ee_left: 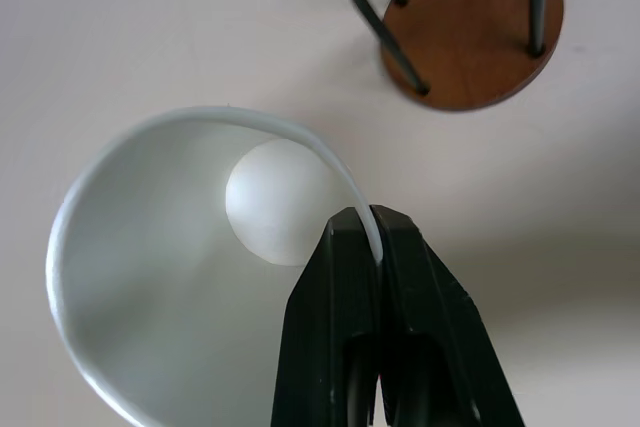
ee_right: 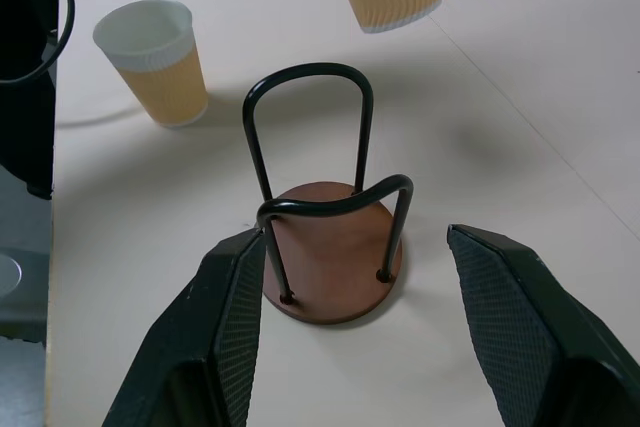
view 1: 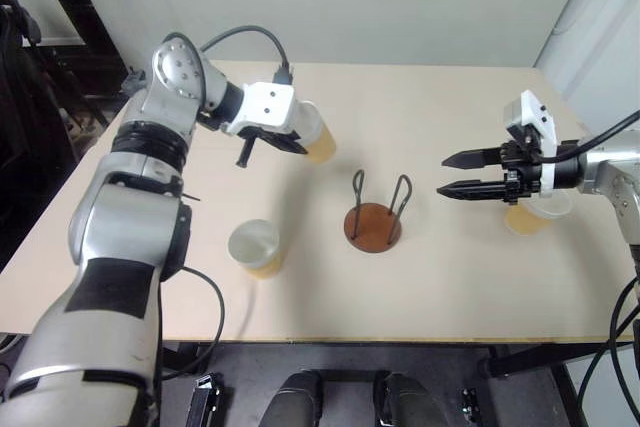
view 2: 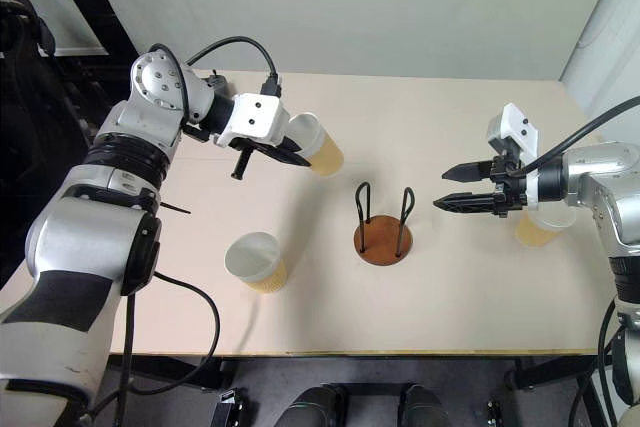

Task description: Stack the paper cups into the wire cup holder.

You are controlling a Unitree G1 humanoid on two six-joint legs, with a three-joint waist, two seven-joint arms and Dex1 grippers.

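Note:
My left gripper (ee_left: 368, 217) is shut on the white rim of a tan paper cup (view 1: 318, 137), held tilted in the air above the table, back and left of the wire cup holder (view 1: 374, 222). The holder, a reddish-brown disc with two dark wire loops, stands empty at mid-table. A second paper cup (view 1: 257, 247) stands upright on the table to the holder's front left. My right gripper (view 1: 441, 175) hovers open to the right of the holder, its fingers pointing at it with nothing between them. A third paper cup (view 2: 540, 225) stands partly hidden behind that gripper.
The pale wooden table (view 1: 450, 107) has its front edge (view 1: 400, 339) close to me and its right edge just past the right arm. A black cable (view 1: 245, 35) arcs over the left wrist. Dark furniture (view 1: 20, 97) stands off the table's left side.

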